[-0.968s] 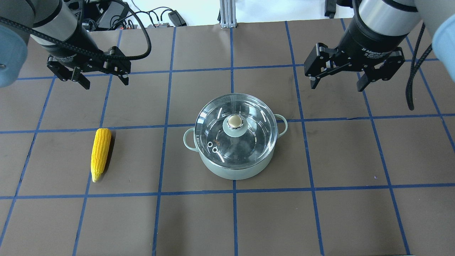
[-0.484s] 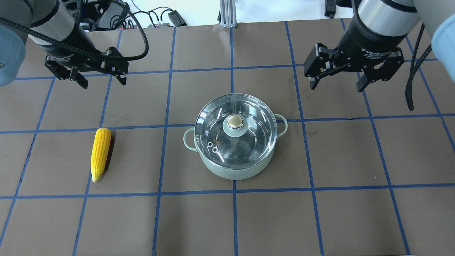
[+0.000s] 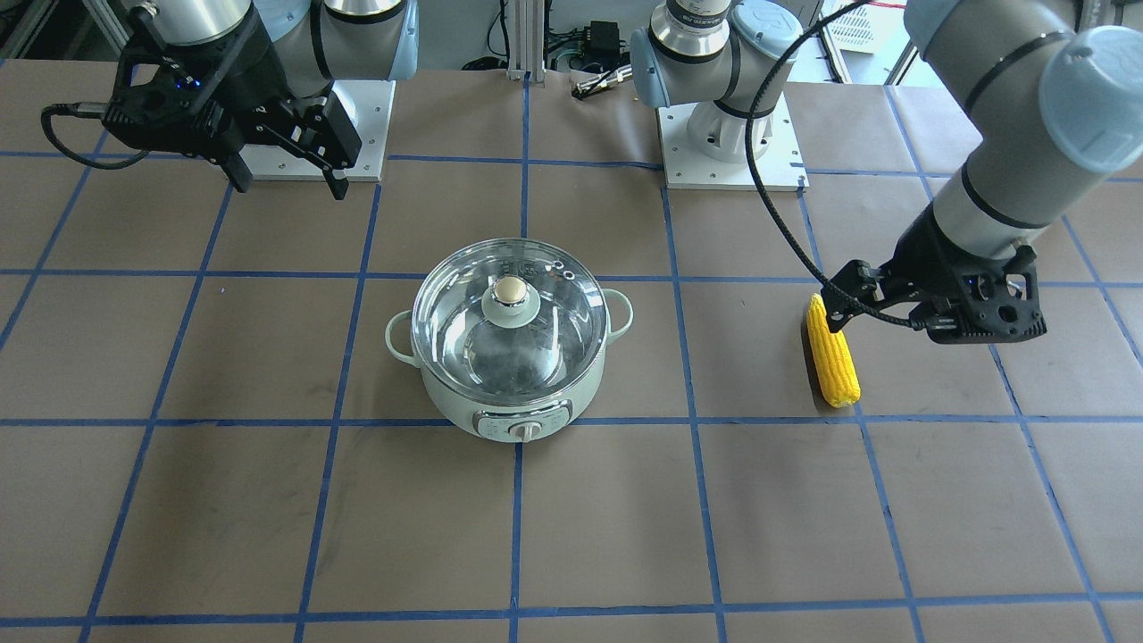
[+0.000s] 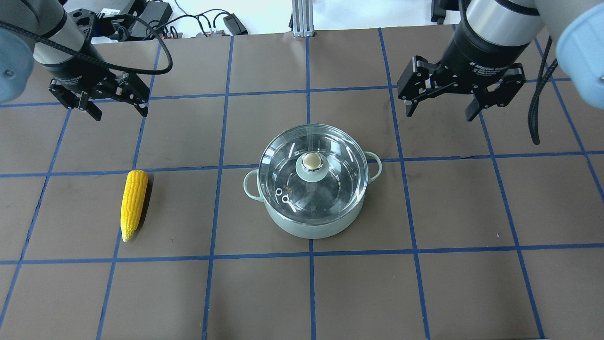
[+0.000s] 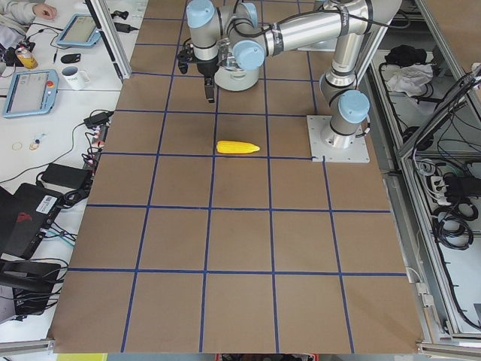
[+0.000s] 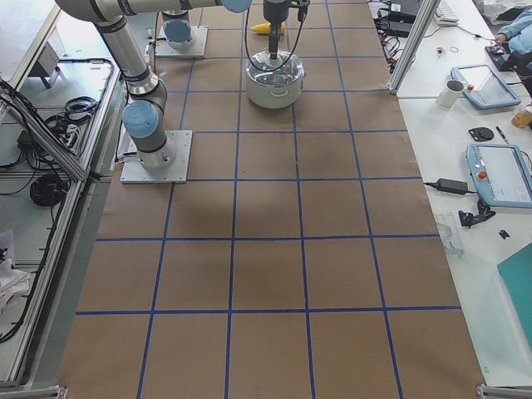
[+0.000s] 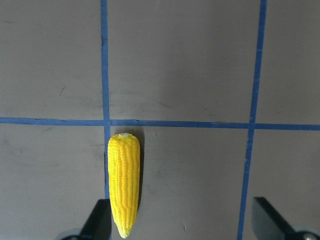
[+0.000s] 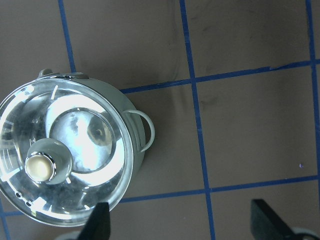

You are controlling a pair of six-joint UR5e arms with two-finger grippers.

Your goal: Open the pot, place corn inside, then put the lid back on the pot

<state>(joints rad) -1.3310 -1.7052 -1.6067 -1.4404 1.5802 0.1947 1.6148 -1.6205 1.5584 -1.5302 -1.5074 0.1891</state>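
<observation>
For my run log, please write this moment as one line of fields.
lid: on pot | corn: lying apart from pot | left gripper: open, empty | right gripper: open, empty | stage: lid not yet removed

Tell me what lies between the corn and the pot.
Only bare brown table cover with one blue tape line lies between the corn and the pot, seen in the overhead view.

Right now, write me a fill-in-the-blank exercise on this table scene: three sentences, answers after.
1. The lid rests ___ the pot.
2. The corn lies flat on the table, on the robot's ___ side of the pot.
3. The left gripper and the right gripper both hang above the table with their jaws ___.

Missing words: on; left; open.
</observation>
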